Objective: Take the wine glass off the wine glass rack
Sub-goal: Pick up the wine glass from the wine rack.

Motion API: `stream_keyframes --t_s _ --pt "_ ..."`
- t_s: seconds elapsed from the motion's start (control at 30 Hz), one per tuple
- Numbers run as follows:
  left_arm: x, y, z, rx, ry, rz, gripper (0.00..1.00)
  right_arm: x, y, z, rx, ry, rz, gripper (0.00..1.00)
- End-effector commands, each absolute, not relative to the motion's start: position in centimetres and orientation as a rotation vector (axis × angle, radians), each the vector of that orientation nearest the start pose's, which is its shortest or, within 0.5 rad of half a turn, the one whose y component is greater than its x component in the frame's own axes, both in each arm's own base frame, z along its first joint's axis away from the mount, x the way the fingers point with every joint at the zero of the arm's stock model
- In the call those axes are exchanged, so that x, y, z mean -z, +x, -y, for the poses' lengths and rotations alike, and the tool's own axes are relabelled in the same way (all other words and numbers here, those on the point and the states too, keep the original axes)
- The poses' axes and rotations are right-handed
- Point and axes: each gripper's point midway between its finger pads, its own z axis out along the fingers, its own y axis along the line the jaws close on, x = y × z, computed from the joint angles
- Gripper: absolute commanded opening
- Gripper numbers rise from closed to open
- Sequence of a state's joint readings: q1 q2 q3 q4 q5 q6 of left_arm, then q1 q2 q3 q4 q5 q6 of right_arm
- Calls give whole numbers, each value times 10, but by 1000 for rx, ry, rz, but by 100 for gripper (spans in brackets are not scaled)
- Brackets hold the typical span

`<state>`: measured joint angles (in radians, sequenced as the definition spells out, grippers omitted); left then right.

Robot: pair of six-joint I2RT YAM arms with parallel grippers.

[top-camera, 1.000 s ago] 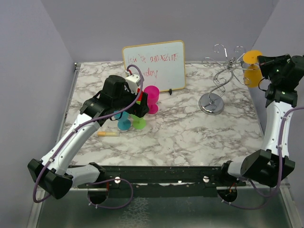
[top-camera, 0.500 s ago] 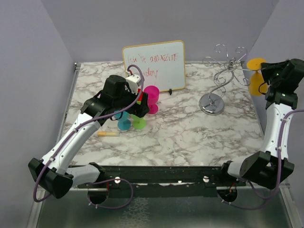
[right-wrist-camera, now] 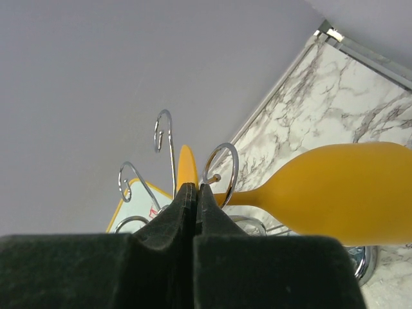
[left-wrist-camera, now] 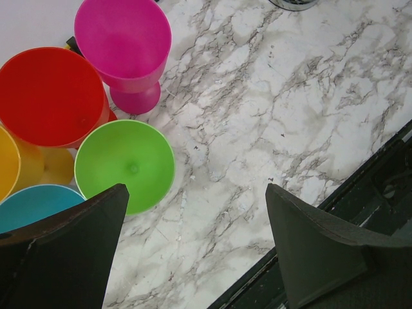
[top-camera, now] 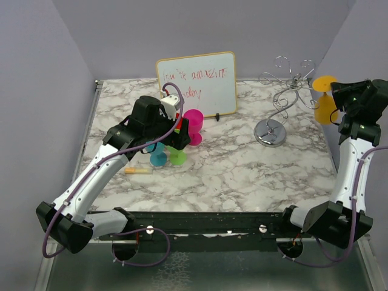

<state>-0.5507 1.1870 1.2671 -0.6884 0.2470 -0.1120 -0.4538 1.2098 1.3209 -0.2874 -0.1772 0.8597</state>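
Wine glass point(top-camera: 323, 103) right of rack point(top-camera: 271, 131)

The counter point(top-camera: 242, 170) beyond my bases is white marble with grey veins, and a dark rail runs along its near edge. At the far edge a whiteboard point(top-camera: 203, 82) with red handwriting stands. On the far right the wine glass rack point(top-camera: 271, 131) rests on its round shiny base, well apart from the rest. Left of centre, just in front of the whiteboard, plastic glasses stand mouth-up in a tight cluster — a pink glass point(left-wrist-camera: 122, 38), red glass point(left-wrist-camera: 51, 96), green glass point(left-wrist-camera: 125, 164), blue glass point(left-wrist-camera: 32, 203) and yellow glass point(left-wrist-camera: 8, 164). A yellow marker point(top-camera: 137, 171) lies flat near them, on the near-left side.
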Motion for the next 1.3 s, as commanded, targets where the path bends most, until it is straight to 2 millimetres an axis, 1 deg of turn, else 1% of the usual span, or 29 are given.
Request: stream_keyframes --t_s 0.0,0.1,0.23,0.3,0.57,0.7,0.77,0.9,1.0,1.13,1.2,1.27 --pt "-264 259 216 655 630 -2139 89 -379 378 105 -523 959 -1489 1" --pt "-265 259 216 655 630 -2136 89 -380 382 100 -566 939 -1488 1" --pt "-266 259 216 660 628 -2133 89 -376 401 90 -676 884 -1521 1" --pt "-267 258 216 661 627 -2132 89 -375 408 89 -703 883 -1537 0" --pt "-267 257 217 671 616 -2137 89 -386 428 105 -679 877 -1488 0" --pt "-269 257 217 674 613 -2132 89 -394 435 111 -695 909 -1443 1" --pt "-270 257 217 672 610 -2132 89 -400 436 116 -681 925 -1406 1" --pt "-270 257 218 681 609 -2135 89 -410 431 139 -537 966 -1354 0" --pt "-270 259 219 684 608 -2138 89 -414 430 149 -485 980 -1325 1" --pt "-270 259 222 698 609 -2140 89 -426 427 154 -422 946 -1312 0" --pt "-270 258 222 698 606 -2139 89 -426 424 157 -389 943 -1316 1" --pt "-270 258 221 698 604 -2140 89 -425 416 161 -338 947 -1317 1"
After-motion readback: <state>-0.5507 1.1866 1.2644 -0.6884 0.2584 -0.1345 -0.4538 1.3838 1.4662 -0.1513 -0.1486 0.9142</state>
